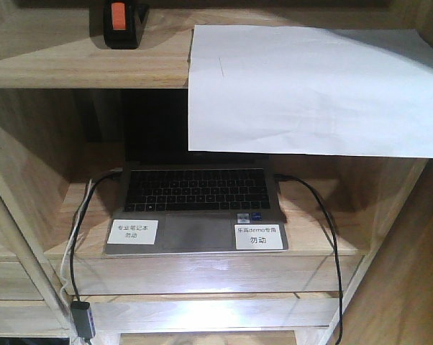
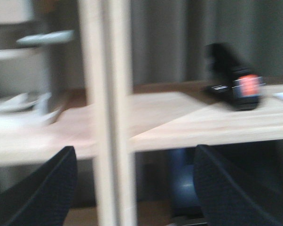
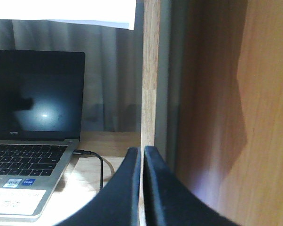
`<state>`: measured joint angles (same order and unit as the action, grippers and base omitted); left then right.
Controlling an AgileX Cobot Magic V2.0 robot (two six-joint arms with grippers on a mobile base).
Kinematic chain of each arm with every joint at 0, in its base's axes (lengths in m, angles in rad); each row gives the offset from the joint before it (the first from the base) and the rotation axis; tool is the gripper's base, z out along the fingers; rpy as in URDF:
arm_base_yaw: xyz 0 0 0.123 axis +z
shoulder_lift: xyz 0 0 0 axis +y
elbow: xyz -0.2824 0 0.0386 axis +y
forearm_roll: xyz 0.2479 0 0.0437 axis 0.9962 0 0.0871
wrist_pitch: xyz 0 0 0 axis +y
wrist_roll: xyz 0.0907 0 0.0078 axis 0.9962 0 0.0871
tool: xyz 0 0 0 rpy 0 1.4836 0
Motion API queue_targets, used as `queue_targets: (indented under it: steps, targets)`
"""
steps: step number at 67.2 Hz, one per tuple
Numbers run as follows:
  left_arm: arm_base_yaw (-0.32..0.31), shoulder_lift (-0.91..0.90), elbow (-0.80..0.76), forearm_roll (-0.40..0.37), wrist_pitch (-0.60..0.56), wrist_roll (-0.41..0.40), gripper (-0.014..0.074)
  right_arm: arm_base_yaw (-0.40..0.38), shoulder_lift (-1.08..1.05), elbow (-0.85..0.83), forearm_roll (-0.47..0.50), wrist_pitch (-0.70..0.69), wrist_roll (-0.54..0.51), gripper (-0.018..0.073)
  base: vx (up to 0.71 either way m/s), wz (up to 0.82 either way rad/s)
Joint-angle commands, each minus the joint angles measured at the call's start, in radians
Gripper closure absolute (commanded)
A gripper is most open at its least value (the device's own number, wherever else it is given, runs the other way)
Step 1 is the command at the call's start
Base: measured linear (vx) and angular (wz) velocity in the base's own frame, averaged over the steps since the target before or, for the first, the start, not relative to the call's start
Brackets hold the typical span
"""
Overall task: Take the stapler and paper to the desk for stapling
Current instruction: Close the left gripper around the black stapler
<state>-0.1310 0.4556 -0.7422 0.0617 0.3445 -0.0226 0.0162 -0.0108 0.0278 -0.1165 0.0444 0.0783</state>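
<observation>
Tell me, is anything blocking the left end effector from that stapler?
Partly: an upright shelf post stands straight ahead of the open left end effector; the stapler sits right of it, with nothing visible in front.

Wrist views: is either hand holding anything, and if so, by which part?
Nothing is held. The left hand is open and empty; the right hand is shut on nothing. The stapler and paper lie on the shelf.

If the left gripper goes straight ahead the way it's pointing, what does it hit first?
Probably the shelf's upright post, centred ahead of the open left gripper. The stapler sits off to the right. Blur leaves depth unclear.
</observation>
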Motion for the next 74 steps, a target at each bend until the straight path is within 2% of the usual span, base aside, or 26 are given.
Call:
queue_targets:
  steps: [1, 9, 21, 33, 46, 52, 74]
  targets:
    - [-0.033, 0.054, -0.084, -0.007, -0.029, 0.002, 0.0099, -0.003, -0.015, 0.003, -0.002, -0.072, 0.001, 0.0568, 0.0, 0.0]
    - [-0.064, 0.137, -0.186, -0.014, 0.04, 0.001, 0.0099, -0.003, -0.015, 0.003, -0.002, -0.072, 0.001, 0.0568, 0.0, 0.0]
    - [-0.126, 0.249, -0.265, -0.081, 0.046, 0.012, 0.0099, -0.003, -0.015, 0.003, -0.002, -0.072, 0.001, 0.0568, 0.0, 0.0]
    - [-0.164, 0.365, -0.346, -0.152, 0.054, 0.101, 0.0099, -0.003, -0.015, 0.003, -0.002, -0.072, 0.001, 0.0568, 0.0, 0.0]
    - [-0.203, 0.498, -0.45, -0.271, 0.067, 0.161, 0.0099, -0.003, -0.015, 0.003, -0.002, -0.072, 0.001, 0.0568, 0.0, 0.0]
    - [-0.227, 0.567, -0.507, -0.273, 0.066, 0.184, 0.0099, -0.003, -0.015, 0.003, -0.002, -0.072, 0.001, 0.0568, 0.0, 0.0]
    - [-0.269, 0.816, -0.812, -0.26, 0.084, 0.181, 0.0099, -0.003, -0.015, 0.003, -0.002, -0.072, 0.001, 0.0568, 0.0, 0.0]
